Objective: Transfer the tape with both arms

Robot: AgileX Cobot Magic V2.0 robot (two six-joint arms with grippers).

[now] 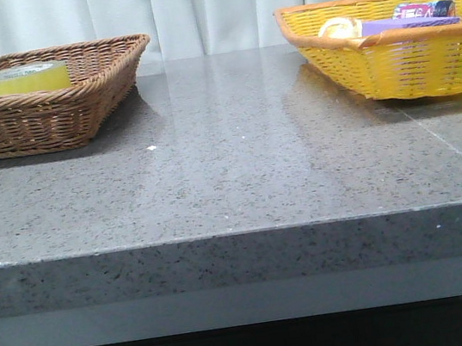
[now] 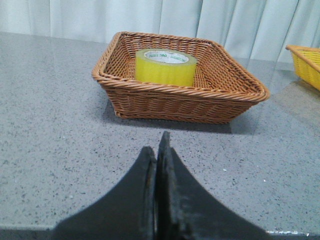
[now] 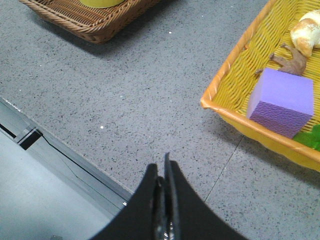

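The tape, a thick glossy yellow roll, lies flat in the brown wicker basket at the table's back left. It also shows in the left wrist view, and its bottom edge shows in the right wrist view. My left gripper is shut and empty, above the table well short of the brown basket. My right gripper is shut and empty, over the table near its front edge, beside the yellow basket. Neither gripper shows in the front view.
The yellow wicker basket stands at the back right. It holds a purple block, a brown toy animal, a bread-like piece and something green. The grey stone table has its front edge close by.
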